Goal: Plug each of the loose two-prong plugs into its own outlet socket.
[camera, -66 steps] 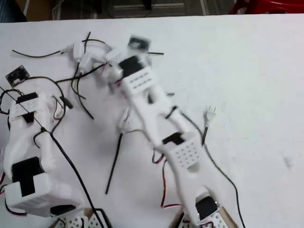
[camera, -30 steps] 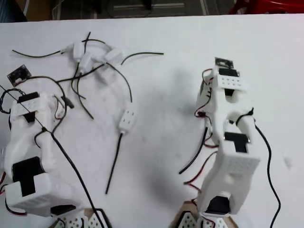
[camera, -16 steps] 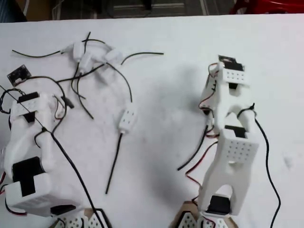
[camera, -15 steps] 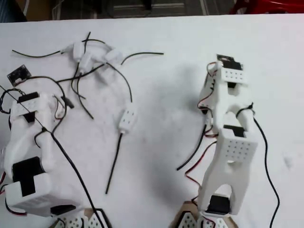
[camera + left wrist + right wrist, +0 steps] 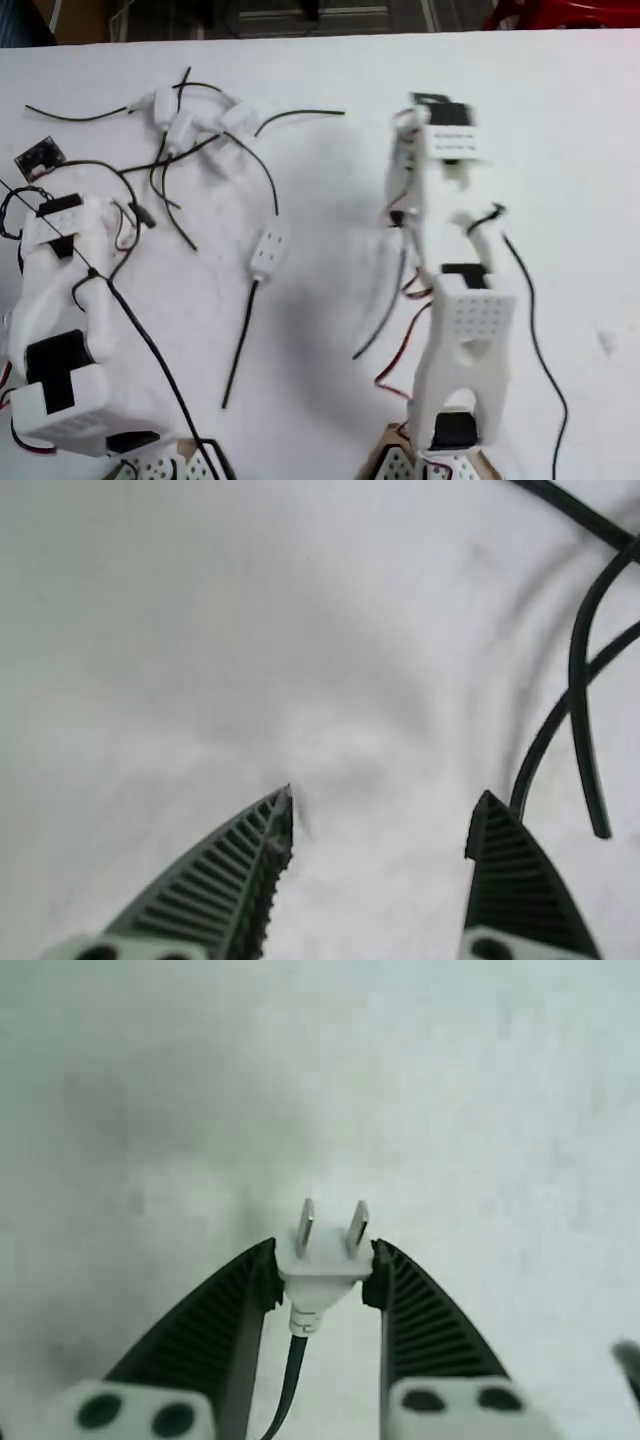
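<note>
My right gripper (image 5: 324, 1258) is shut on a white two-prong plug (image 5: 322, 1272), prongs pointing away from the wrist over bare white table. In the high view the right arm (image 5: 455, 300) stands right of centre, and the plug's black cord (image 5: 383, 305) trails below it. A white outlet socket (image 5: 268, 250) with a black cord lies on the table to that arm's left. More white plugs and sockets (image 5: 190, 115) with tangled black cords lie at the far left. My left gripper (image 5: 386, 800) is open just above the table, nothing between its fingers.
The folded left arm (image 5: 55, 290) fills the near left corner, with wires running across it. Black cords (image 5: 580, 680) lie close beside the left gripper. The white table (image 5: 580, 150) extends bare to the right of the right arm.
The right arm left the far-left cluster, swung to the right where the plug lay, and now holds it. Over the last second it has shifted left with the cord trailing.
</note>
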You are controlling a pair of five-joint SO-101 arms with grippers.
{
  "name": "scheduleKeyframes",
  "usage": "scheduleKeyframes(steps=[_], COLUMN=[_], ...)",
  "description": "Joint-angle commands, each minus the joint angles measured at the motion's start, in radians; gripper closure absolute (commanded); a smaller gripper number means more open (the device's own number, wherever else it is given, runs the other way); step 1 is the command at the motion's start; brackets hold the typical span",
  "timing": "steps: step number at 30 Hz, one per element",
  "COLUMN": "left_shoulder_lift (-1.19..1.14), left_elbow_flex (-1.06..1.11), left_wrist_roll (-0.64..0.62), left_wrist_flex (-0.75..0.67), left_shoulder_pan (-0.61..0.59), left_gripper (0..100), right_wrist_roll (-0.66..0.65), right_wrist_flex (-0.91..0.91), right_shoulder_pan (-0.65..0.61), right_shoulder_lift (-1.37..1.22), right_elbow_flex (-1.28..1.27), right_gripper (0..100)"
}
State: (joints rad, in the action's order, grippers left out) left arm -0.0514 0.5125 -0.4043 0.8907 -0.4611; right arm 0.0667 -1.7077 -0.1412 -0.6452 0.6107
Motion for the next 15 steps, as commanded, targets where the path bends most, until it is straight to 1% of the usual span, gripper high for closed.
scheduleKeyframes(steps=[1, 3, 6, 9, 15], left_shoulder_lift=[0.056, 0.056, 0.054, 0.054, 0.054], left_elbow_flex=[-0.011, -0.011, -0.005, -0.003, -0.003], left_wrist_roll=[-0.091, -0.129, -0.150, -0.150, -0.150], left_wrist_flex=[-0.014, -0.015, -0.043, -0.054, -0.055], left_shoulder_pan=[-0.051, -0.085, -0.125, -0.147, -0.148], left_gripper=[72, 72, 72, 72, 72], right_wrist_roll=[0.077, 0.109, 0.161, 0.215, 0.308], right_wrist_flex=[-0.005, 0.004, 0.024, 0.042, 0.041], right_shoulder_pan=[-0.179, -0.283, -0.410, -0.507, -0.673], right_shoulder_lift=[0.110, 0.114, 0.088, 0.024, -0.168], right_elbow_flex=[0.055, 0.098, 0.201, 0.324, 0.551], right_gripper=[93.7, 93.7, 93.7, 93.7, 93.7])
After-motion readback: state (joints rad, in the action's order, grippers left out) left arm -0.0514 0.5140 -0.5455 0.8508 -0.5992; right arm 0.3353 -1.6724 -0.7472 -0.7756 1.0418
